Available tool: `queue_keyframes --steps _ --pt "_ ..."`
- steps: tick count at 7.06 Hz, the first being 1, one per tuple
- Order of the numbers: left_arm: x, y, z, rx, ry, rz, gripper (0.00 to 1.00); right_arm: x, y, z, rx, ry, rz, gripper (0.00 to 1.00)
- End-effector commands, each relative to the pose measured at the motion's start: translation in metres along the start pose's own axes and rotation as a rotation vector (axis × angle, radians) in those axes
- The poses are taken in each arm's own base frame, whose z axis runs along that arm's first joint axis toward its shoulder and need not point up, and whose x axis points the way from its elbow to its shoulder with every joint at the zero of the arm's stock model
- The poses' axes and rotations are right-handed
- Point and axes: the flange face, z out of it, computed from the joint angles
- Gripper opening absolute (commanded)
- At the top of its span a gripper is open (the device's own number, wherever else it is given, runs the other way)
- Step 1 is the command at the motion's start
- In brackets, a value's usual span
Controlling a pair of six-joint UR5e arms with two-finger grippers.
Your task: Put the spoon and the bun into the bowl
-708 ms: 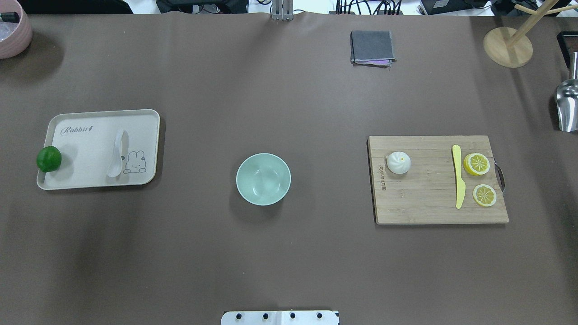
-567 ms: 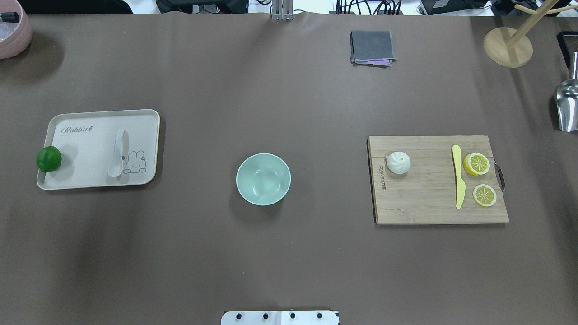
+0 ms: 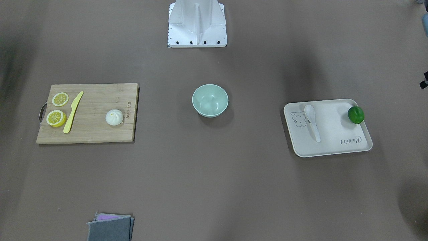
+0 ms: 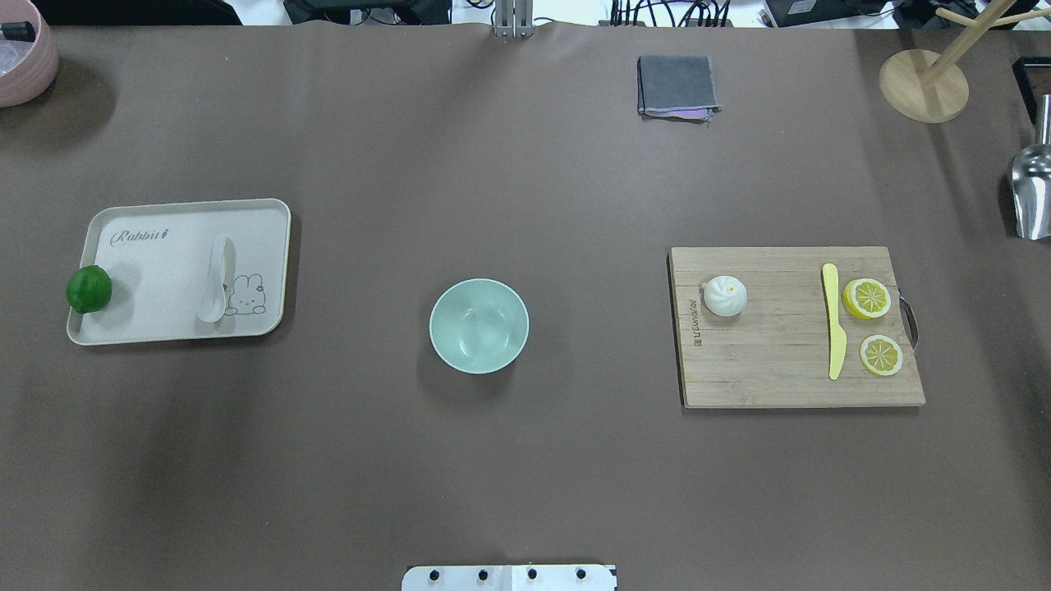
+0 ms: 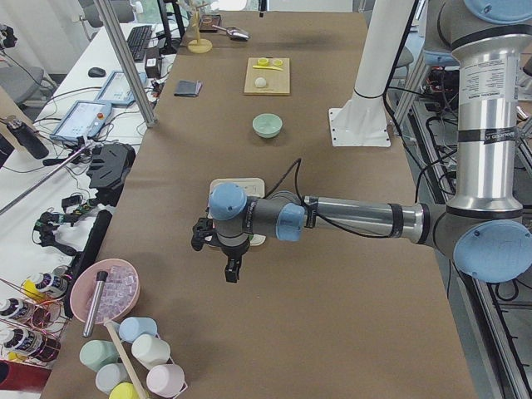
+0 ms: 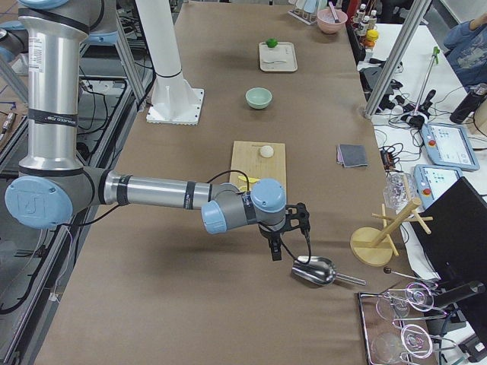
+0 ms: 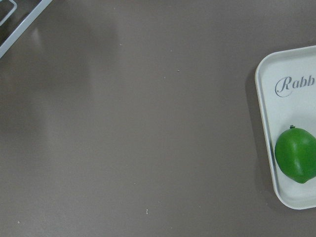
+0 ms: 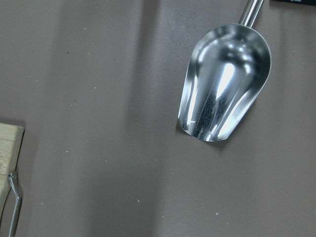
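The white spoon (image 4: pixel 215 279) lies on the cream tray (image 4: pixel 164 332) at the table's left; it also shows in the front-facing view (image 3: pixel 312 122). The bun (image 4: pixel 725 295) sits on the wooden cutting board (image 4: pixel 772 377) at the right. The mint-green bowl (image 4: pixel 479 326) stands empty in the middle. My left gripper (image 5: pixel 233 270) hangs over the table beyond the tray's outer end. My right gripper (image 6: pixel 275 249) hangs beyond the board's outer end, beside a metal scoop. Both show only in the side views, and both are open.
A green lime (image 4: pixel 89 289) sits on the tray's left edge. A yellow knife (image 4: pixel 834 322) and two lemon slices (image 4: pixel 867 298) lie on the board. A metal scoop (image 8: pixel 224 81), a folded grey cloth (image 4: pixel 676 86), a wooden stand (image 4: pixel 923 85) and a pink bowl (image 4: pixel 25 57) line the table's edges.
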Motion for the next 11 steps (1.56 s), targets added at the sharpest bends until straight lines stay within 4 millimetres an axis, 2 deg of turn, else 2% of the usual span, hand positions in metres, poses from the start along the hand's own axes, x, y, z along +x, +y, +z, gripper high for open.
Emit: queue_keyframes --steps 1,3,5,9,11 --pt "-0.0041 -0.0003 -0.0065 0.043 -0.086 0.032 0.98 -0.001 -0.0011 -0.0011 0.007 0.0 -0.006 1.0" --pt "-0.0041 0.0073 -0.004 0.085 -0.066 0.069 0.98 -0.0026 -0.0046 -0.0024 0.011 0.001 -0.007 1.0" --pt "0.0019 0.0014 -0.0104 0.082 -0.07 0.069 0.98 -0.003 -0.0061 -0.0025 0.012 0.001 -0.007 1.0" --pt "-0.001 0.0029 -0.0069 0.064 -0.067 0.054 0.98 -0.0034 -0.0065 -0.0023 0.01 -0.005 -0.006 1.0" --pt "0.004 0.0012 -0.0106 0.072 -0.044 0.059 0.98 -0.0013 -0.0058 -0.0007 0.008 0.0 -0.003 1.0"
